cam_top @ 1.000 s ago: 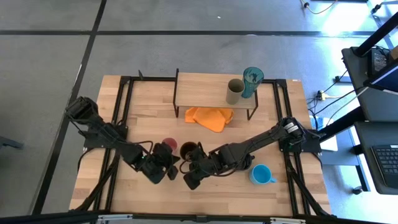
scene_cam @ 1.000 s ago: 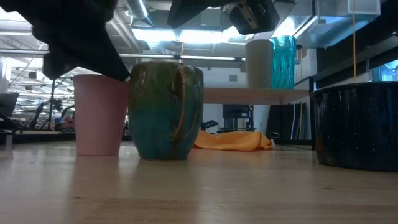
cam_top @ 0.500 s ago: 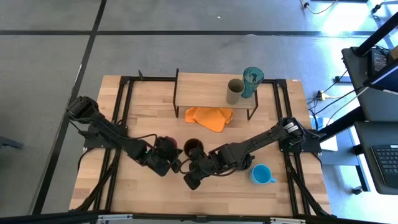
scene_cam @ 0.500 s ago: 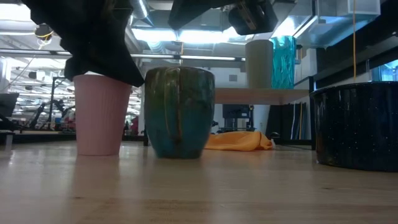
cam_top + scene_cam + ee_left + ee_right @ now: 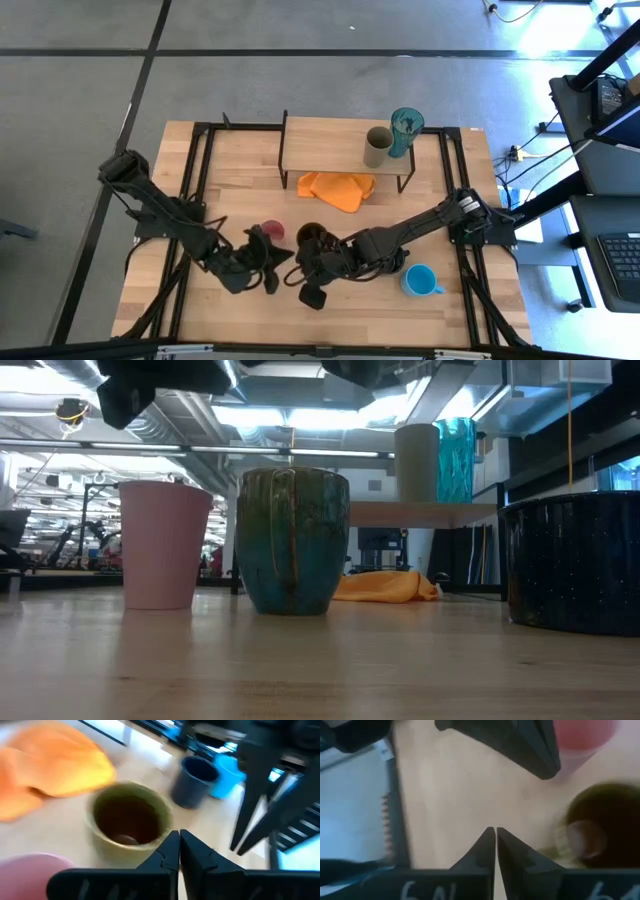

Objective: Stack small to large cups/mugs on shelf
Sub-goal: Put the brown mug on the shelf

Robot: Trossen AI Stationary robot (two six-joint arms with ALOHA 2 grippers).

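I have both arms low over the near half of the bench point(image 5: 230, 170), their tips facing each other. My left hand point(image 5: 272, 277) hangs above bare wood just near of the pink cup point(image 5: 271, 231), its fingers point(image 5: 170, 852) pressed together and holding nothing. My right hand point(image 5: 311, 296) sits close beside it, a little nearer the bench's front edge, fingers point(image 5: 486, 851) likewise together and empty.

The pink cup stands upright on the bench, and the mustard-brown mug point(image 5: 311, 237) stands just beside it, apart from it by a narrow gap. From the low camera that mug shows a teal-and-brown glaze with its handle turned toward the lens. In my left wrist camera I look down into its dark inside. The black mug point(image 5: 570, 560) stands to the right of those two; from above my right arm covers most of it. The light blue mug point(image 5: 421, 281) sits near the right front of the bench, handle pointing right.

On the shelf point(image 5: 320, 145), at its right end, the olive-grey cup point(image 5: 377, 147) and the teal patterned tumbler point(image 5: 405, 131) stand upright side by side, the tumbler outermost. The rest of the board is bare. The orange cloth point(image 5: 338, 189) lies crumpled on the bench, partly under the shelf's front edge.
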